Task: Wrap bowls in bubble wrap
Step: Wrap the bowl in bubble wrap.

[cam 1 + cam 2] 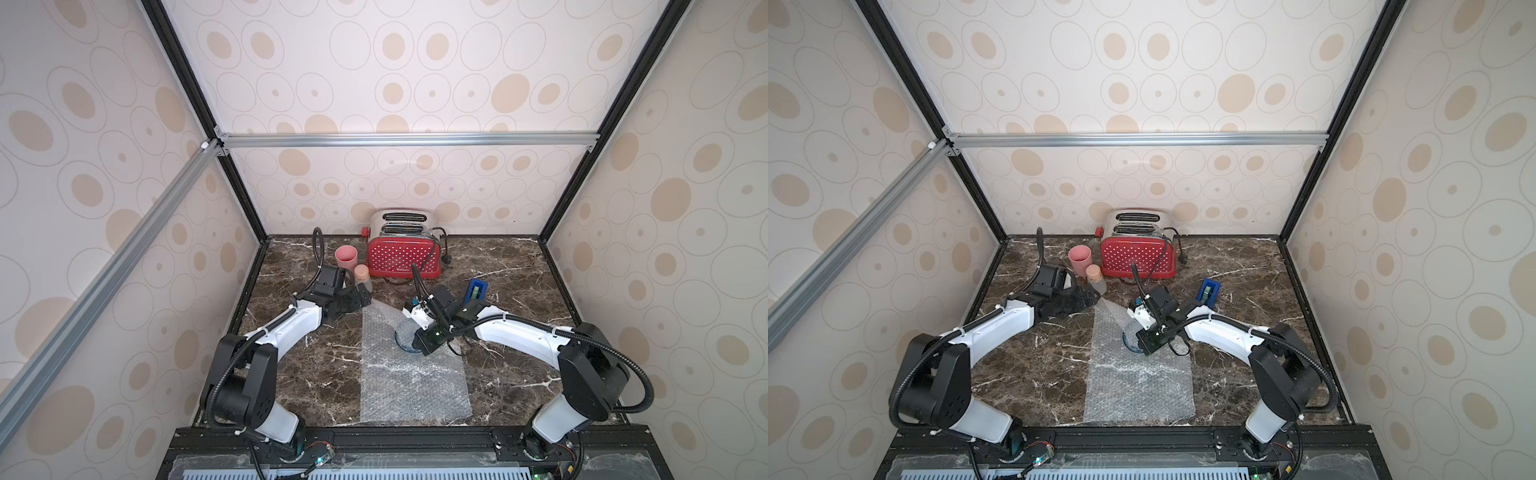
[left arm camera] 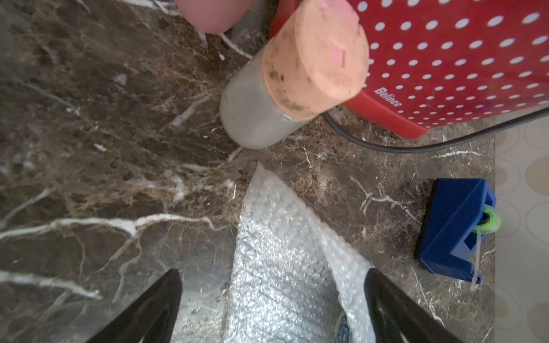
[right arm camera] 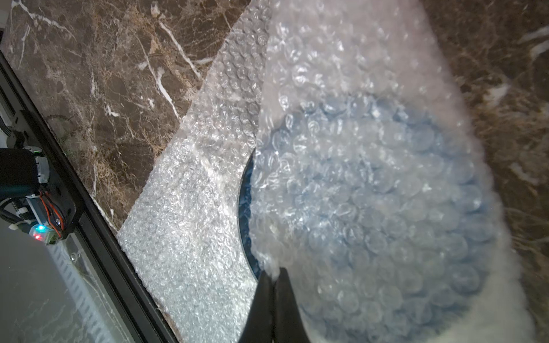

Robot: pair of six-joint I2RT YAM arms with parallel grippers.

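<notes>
One bowl [image 3: 246, 202] is covered by bubble wrap [image 1: 411, 386] pinched in the right claw [image 3: 271, 277]; the left claw [image 2: 273, 271] (ten o'clock of it) is spread wide.

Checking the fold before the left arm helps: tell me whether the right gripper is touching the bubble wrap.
Touching. The right wrist view shows the right gripper shut on the edge of the bubble wrap, with the sheet folded over the bowl.
</notes>
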